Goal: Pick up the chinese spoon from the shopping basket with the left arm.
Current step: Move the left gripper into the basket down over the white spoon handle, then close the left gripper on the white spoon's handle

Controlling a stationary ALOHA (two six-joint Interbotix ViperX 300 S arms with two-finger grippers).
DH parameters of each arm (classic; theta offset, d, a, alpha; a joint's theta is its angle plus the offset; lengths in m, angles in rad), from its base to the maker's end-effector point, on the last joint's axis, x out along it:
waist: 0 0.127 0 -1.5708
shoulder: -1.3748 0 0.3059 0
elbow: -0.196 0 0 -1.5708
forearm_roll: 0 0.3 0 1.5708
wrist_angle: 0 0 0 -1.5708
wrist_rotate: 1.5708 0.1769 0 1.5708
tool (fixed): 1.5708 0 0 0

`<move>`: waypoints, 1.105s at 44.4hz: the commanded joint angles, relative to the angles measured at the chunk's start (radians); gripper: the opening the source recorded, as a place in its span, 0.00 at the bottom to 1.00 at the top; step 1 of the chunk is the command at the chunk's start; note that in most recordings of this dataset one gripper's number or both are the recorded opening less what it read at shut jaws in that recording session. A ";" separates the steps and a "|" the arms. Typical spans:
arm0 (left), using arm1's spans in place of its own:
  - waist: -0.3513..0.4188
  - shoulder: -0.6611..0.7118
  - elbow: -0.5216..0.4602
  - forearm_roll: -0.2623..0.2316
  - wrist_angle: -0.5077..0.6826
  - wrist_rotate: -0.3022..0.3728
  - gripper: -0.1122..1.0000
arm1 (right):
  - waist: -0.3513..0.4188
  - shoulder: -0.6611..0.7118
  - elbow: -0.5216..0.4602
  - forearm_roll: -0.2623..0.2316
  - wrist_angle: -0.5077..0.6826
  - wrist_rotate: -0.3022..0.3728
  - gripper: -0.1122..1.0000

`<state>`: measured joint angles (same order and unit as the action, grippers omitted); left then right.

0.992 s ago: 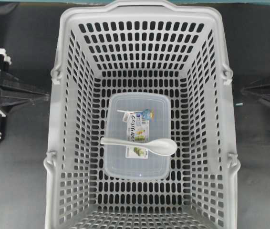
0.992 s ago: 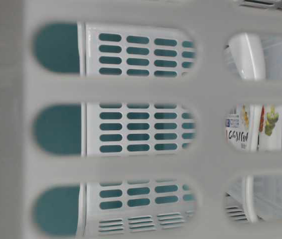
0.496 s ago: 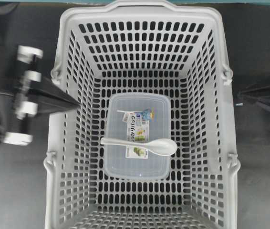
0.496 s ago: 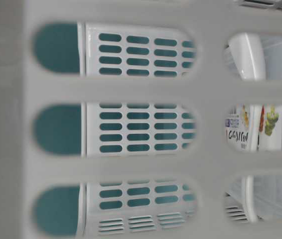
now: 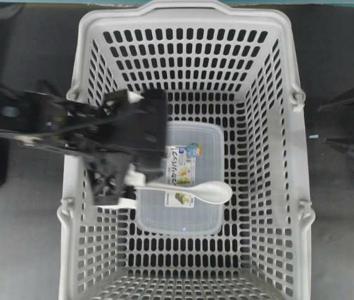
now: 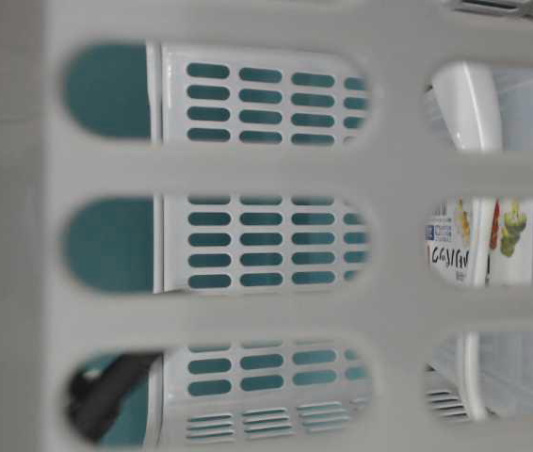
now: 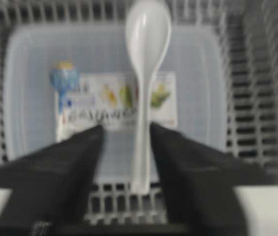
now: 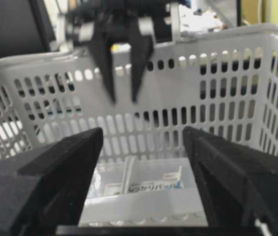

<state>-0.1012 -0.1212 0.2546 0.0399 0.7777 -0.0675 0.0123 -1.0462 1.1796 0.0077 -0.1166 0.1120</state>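
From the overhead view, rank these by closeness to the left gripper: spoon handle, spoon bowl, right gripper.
1. Handle end of the chinese spoon, right beside the left gripper.
2. Spoon bowl, farther right over the clear box.
3. Right gripper, outside the shopping basket.

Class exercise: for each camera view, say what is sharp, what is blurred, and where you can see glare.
Overhead: the shopping basket is sharp, the left end effector smeared. Table-level: the near basket wall is a soft foreground blur, the far wall crisp. Left wrist: everything soft, with glare on the chinese spoon. Right wrist: the left end effector is blurred, the clear box hazy.
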 commanded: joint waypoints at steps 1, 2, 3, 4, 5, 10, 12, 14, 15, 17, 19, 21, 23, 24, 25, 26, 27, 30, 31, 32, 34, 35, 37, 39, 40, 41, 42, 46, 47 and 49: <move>-0.012 0.080 -0.092 0.003 0.069 -0.006 0.59 | 0.002 0.002 -0.014 0.002 -0.005 0.003 0.69; -0.015 0.095 -0.103 0.003 0.081 -0.008 0.64 | 0.003 0.002 -0.014 0.002 -0.005 0.003 0.69; -0.017 0.120 -0.121 0.005 0.098 -0.009 0.72 | 0.002 -0.002 -0.012 0.002 -0.003 0.003 0.69; -0.020 0.133 -0.133 0.005 0.107 -0.009 0.77 | 0.003 -0.002 -0.012 0.002 -0.003 0.003 0.69; -0.023 0.147 -0.143 0.003 0.117 -0.009 0.81 | 0.002 -0.003 -0.012 0.002 0.000 0.003 0.69; -0.029 0.213 -0.176 0.005 0.146 -0.008 0.92 | 0.002 -0.003 -0.011 0.002 0.003 0.003 0.69; -0.034 0.236 -0.183 0.003 0.146 -0.006 0.91 | 0.002 -0.006 -0.012 0.002 0.003 0.003 0.69; -0.037 0.252 -0.187 0.005 0.146 -0.003 0.89 | 0.002 -0.006 -0.012 0.002 0.002 0.003 0.69; -0.038 0.258 -0.187 0.005 0.146 -0.003 0.89 | 0.002 -0.008 -0.012 0.002 0.002 0.003 0.69; -0.040 0.268 -0.187 0.005 0.146 -0.008 0.88 | 0.003 -0.009 -0.012 0.002 0.003 0.003 0.69; -0.041 0.281 -0.190 0.003 0.144 -0.009 0.88 | 0.002 -0.009 -0.012 0.002 0.002 0.003 0.69; -0.043 0.290 -0.190 0.005 0.144 -0.008 0.88 | 0.002 -0.009 -0.011 0.002 0.003 0.002 0.69; -0.043 0.298 -0.189 0.005 0.143 -0.008 0.88 | 0.003 -0.009 -0.011 0.003 0.003 0.002 0.69; -0.043 0.305 -0.186 0.005 0.143 -0.006 0.88 | 0.002 -0.009 -0.011 0.002 0.002 0.002 0.69; -0.041 0.308 -0.184 0.005 0.140 -0.003 0.88 | 0.003 -0.009 -0.011 0.002 0.002 0.000 0.68; -0.041 0.313 -0.181 0.003 0.138 -0.002 0.87 | 0.003 -0.009 -0.009 0.002 0.002 0.000 0.68; -0.041 0.321 -0.179 0.003 0.135 -0.002 0.87 | 0.002 -0.009 -0.009 0.002 0.003 0.000 0.68; -0.040 0.334 -0.173 0.003 0.124 0.000 0.87 | 0.002 -0.009 -0.008 0.002 0.002 0.000 0.68; -0.040 0.337 -0.173 0.005 0.118 0.000 0.87 | 0.002 -0.009 -0.006 0.002 0.002 0.002 0.68; -0.040 0.341 -0.172 0.005 0.114 0.000 0.87 | 0.003 -0.009 -0.005 0.002 0.003 0.002 0.68; -0.040 0.348 -0.169 0.003 0.098 -0.002 0.87 | 0.002 -0.009 -0.005 0.002 0.003 0.002 0.68; -0.040 0.351 -0.167 0.003 0.092 -0.005 0.87 | 0.003 -0.009 -0.005 0.002 0.002 0.002 0.68; -0.038 0.359 -0.163 0.003 0.078 -0.009 0.87 | 0.003 -0.009 -0.005 0.002 0.002 0.002 0.68; -0.040 0.364 -0.158 0.005 0.071 -0.009 0.87 | 0.003 -0.009 -0.005 0.002 0.003 0.002 0.68; -0.040 0.368 -0.155 0.003 0.069 -0.009 0.87 | 0.003 -0.009 -0.005 0.002 0.003 0.002 0.68; -0.040 0.371 -0.153 0.005 0.069 -0.009 0.87 | 0.002 -0.009 -0.005 0.003 0.002 0.002 0.68; -0.041 0.373 -0.149 0.003 0.069 -0.008 0.86 | 0.002 -0.009 -0.003 0.002 0.003 0.002 0.68; -0.041 0.371 -0.140 0.005 0.066 -0.006 0.83 | 0.003 -0.011 -0.003 0.002 0.002 0.002 0.68; -0.041 0.370 -0.137 0.003 0.063 -0.006 0.81 | 0.003 -0.009 -0.005 0.003 0.003 0.002 0.68; -0.041 0.368 -0.130 0.005 0.061 -0.002 0.76 | 0.002 -0.009 -0.003 0.003 0.003 0.003 0.68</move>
<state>-0.1411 0.2470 0.1150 0.0399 0.8437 -0.0736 0.0123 -1.0615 1.1842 0.0077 -0.1089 0.1135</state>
